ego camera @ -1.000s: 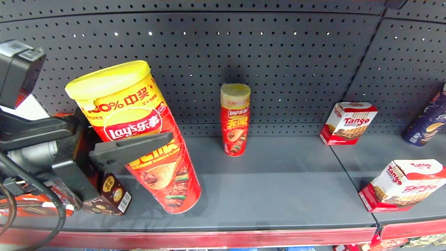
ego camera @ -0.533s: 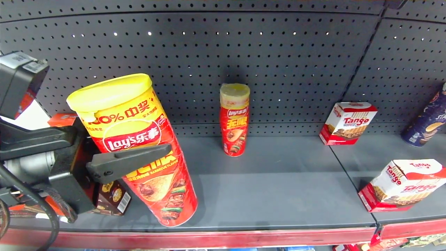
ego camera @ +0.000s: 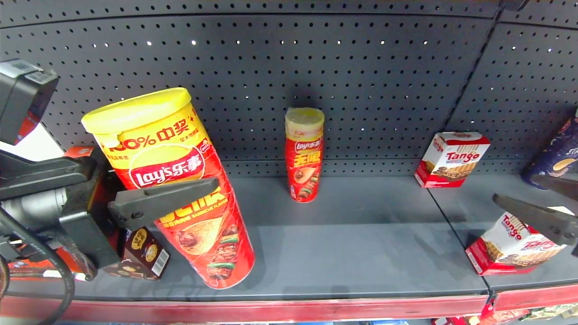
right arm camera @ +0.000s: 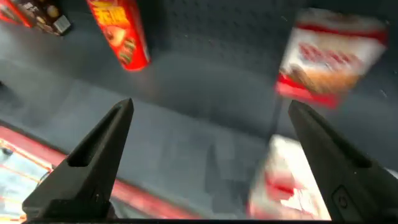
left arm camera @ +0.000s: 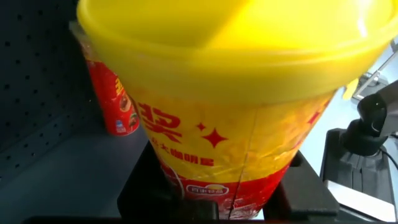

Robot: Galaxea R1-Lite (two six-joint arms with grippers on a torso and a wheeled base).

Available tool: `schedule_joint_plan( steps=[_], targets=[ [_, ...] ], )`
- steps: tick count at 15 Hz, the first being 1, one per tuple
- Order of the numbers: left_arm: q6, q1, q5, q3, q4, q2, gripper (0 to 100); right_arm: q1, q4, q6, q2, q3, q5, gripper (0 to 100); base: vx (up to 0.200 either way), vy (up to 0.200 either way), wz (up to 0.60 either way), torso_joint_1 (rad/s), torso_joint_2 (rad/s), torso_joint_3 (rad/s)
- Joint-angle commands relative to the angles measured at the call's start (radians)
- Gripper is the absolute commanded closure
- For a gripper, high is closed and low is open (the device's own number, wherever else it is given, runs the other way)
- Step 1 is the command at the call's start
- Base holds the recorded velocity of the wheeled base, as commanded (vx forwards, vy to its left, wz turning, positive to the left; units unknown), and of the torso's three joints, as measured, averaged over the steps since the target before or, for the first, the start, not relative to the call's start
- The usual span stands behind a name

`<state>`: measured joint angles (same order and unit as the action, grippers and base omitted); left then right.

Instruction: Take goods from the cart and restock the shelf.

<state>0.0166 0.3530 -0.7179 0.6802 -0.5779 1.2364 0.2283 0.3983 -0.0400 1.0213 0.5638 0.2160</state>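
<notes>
Left gripper (ego camera: 185,178) clamped mid-body on big chips canister (ego camera: 167,158). Canister tilted, lid toward 11 o'clock, base low at shelf (ego camera: 352,253) front, 7 o'clock. Likely light, glossy, crushable cardboard: hold mid-body, moderate squeeze. Right gripper (right arm camera: 210,106) wide open, empty, 3 o'clock.

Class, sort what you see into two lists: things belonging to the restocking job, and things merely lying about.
Job in hand: large chip canister, gripped by the left claw; open right claw; the shelf.

Lying about: small chip can, rear wafer box, front wafer box, dark brown box, blue can.
</notes>
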Motion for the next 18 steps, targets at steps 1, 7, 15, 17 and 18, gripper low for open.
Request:
schedule_joint_plan(
  steps=[1,7,15,17,18],
  targets=[
    [0.000,0.000,-0.003,0.004,-0.002,0.002,100,0.046,0.116,-0.012,0.249,0.096,0.014,0,0.000,0.000,0.00,0.000,0.00,0.000],
    [0.023,0.004,-0.006,0.032,0.004,0.003,100,0.144,0.102,-0.092,0.471,0.312,0.266,0,0.000,0.000,0.00,0.000,0.00,0.000],
    [0.094,0.003,-0.029,0.036,0.000,-0.015,100,0.195,-0.026,-0.193,0.740,0.683,0.563,0,0.000,0.000,0.00,0.000,0.00,0.000],
    [0.094,0.003,-0.031,0.035,0.000,-0.015,100,0.195,-0.026,-0.181,0.758,0.728,0.712,0,0.000,0.000,0.00,0.000,0.00,0.000],
    [0.094,0.001,-0.032,0.036,0.000,-0.015,100,0.197,-0.026,-0.181,0.760,0.725,0.715,0,0.000,0.000,0.00,0.000,0.00,0.000]
  ],
)
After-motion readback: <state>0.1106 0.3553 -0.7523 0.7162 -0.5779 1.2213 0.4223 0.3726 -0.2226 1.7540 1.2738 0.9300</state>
